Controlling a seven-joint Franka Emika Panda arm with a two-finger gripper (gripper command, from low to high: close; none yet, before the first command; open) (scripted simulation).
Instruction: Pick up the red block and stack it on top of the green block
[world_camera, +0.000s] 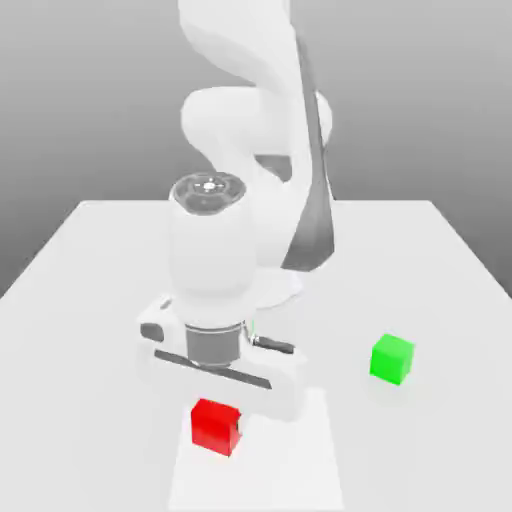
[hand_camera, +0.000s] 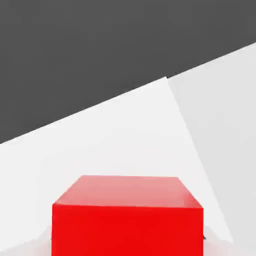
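- From the exterior view I see the arm bent low over the white table (world_camera: 90, 300), its gripper (world_camera: 222, 415) down on the red block (world_camera: 216, 425) near the table's front edge.
- The fingers are clenched on the red block, which is held just above the table.
- That same view gives me the green block (world_camera: 391, 358), resting well apart toward the exterior view's right.
- In the hand view the red block (hand_camera: 127, 220) looms close, with white table (hand_camera: 125, 135) and dark backdrop beyond.
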